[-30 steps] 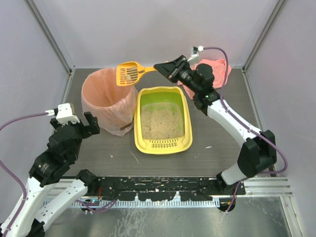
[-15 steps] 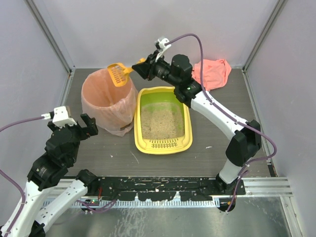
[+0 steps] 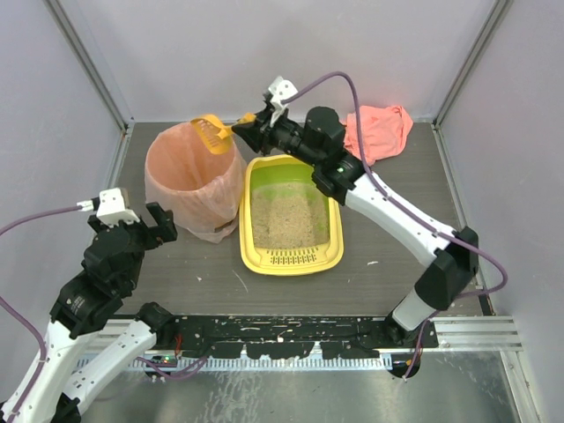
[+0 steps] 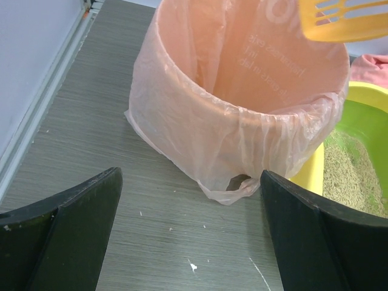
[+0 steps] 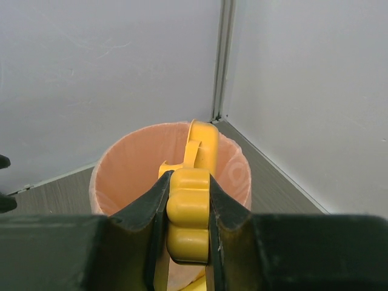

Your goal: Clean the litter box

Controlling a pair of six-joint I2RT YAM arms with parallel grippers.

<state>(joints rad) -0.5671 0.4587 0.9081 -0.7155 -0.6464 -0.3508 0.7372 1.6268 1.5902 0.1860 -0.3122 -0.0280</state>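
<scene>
Grips the orange scoop (image 5: pixel 203 140) by the butt of its handle with the right claw (image 5: pixel 188 203), jaws clenched against both sides of the plastic. Holds the slotted blade out ahead of the fingertips, turned on edge, directly above the mouth of the pink-bagged bin (image 3: pixel 172 189) (presumably so that whatever was sifted out falls into the bag rather than onto the table (image 3: pixel 379 251)). Shows no clump on the blade in the wrist view, though seen edge-on that cannot be settled.

Leaves the litter box (image 3: pixel 291 262) below that claw and back toward its arm's base, flat on the table, sandy litter spread over its floor and the grate at the end farthest from the claw. Stands hard against the bin's bag, touching or just beside it; cannot tell which. Looks arranged that way on purpose: makes the carry from litter to bag short, with little room to spill.

Holds the left claw (image 4: pixel 191 212) up in the air, jaws released wide and holding nothing, with the bin straight ahead of its fingertips and a corner of the box ahead to one side. Probably waits there to steady the bin or the box if either shifts.

Reads as the emptying step of a scoop-and-dump pass. Cannot tell from here whether more waste lies in the litter, so may call for further passes. Lies well behind the right claw, past its wrist: a crumpled pink cloth (image 3: pixel 381 130), apart from everything else.
</scene>
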